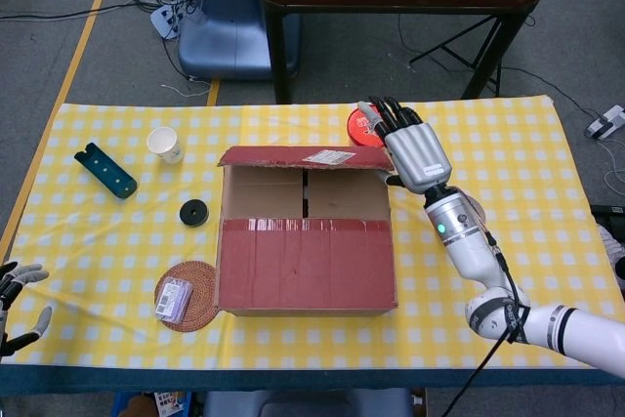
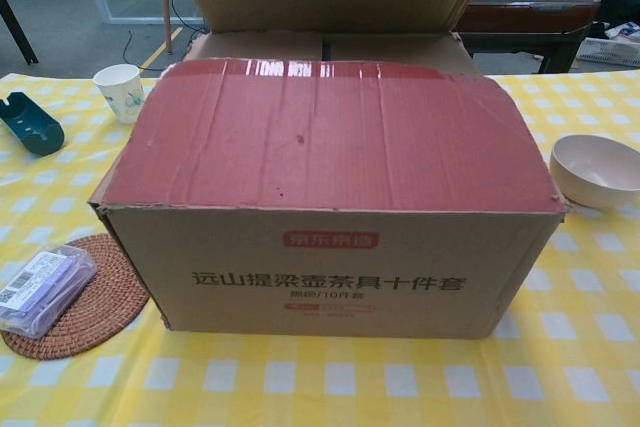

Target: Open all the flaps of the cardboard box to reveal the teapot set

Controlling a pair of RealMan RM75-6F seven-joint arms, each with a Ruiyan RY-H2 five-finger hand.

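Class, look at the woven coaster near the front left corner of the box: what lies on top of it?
A small clear packet with a printed label lies on the woven coaster. Its contents cannot be made out.
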